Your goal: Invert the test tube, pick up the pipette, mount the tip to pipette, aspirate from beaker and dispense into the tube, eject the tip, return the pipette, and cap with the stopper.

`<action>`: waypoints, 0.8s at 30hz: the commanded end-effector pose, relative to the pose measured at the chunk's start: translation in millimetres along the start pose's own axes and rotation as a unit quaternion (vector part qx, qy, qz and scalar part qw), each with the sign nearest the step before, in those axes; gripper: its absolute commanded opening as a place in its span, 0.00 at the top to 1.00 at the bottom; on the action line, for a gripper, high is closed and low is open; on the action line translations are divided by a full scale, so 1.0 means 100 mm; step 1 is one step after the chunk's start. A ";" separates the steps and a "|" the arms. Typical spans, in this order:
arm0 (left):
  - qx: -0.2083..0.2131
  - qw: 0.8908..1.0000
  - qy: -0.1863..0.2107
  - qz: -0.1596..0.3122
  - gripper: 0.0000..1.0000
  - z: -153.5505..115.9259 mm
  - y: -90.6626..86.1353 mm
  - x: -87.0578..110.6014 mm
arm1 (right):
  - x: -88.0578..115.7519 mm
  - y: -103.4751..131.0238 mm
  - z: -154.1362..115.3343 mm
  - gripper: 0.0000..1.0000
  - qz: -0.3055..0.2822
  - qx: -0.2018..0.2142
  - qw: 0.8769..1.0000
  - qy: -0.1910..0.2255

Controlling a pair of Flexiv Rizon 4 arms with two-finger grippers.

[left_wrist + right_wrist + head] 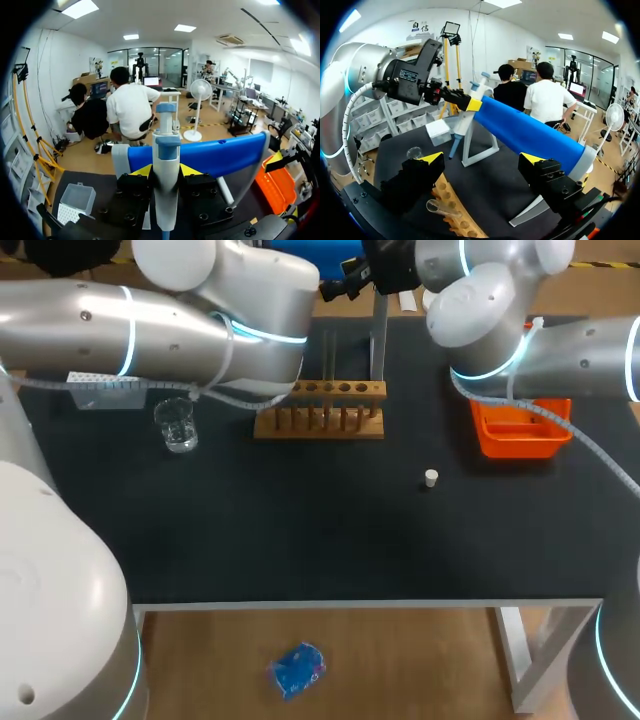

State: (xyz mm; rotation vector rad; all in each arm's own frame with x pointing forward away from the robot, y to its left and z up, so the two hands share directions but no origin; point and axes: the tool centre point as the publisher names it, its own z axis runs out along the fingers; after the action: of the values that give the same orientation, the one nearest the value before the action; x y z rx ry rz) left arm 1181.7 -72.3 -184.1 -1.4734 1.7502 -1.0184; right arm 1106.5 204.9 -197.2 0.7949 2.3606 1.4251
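Stopper (pixel 430 477) stands alone on the bench (pixel 300 530), nearest. Behind it are the beaker (pixel 178 426) and rack (pixel 320 410). The right end effector (pixel 482 158) gapes wide and empty near the rack's test tube (pixel 440 207). Farthest back, only the wrist views show the left end effector (pixel 166 171) clamped on the pipette (pixel 166 145) at its stand (pixel 378 340).

One wooden test tube rack (pixel 320 410), one clear glass beaker (pixel 177 426), one orange plastic bin (pixel 520 435), one small white stopper (pixel 431 478), one white tip box (pixel 75 200), one white-and-blue pipette (pixel 166 175), one clear glass test tube (pixel 442 207).
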 end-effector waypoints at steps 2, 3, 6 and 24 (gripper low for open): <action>-0.009 1.000 -0.004 0.001 1.00 0.06 -0.01 0.01 | -0.01 0.00 0.01 0.00 0.000 0.000 1.000 0.001; -0.010 1.000 -0.005 0.000 1.00 0.07 0.00 0.01 | -0.01 0.00 0.01 0.00 0.000 0.000 1.000 0.001; -0.011 1.000 -0.003 -0.001 1.00 0.09 0.01 0.01 | -0.01 0.00 0.01 0.00 0.000 0.000 1.000 0.001; -0.024 1.000 -0.006 -0.005 1.00 0.16 0.11 0.02 | -0.01 0.00 0.01 0.00 0.000 0.000 1.000 0.001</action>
State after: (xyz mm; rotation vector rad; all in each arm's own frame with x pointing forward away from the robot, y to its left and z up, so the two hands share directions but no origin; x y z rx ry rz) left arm 1186.8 -74.5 -200.6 -1.5136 1.7715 -0.9828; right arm 1106.5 204.9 -197.2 0.7948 2.3606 1.4253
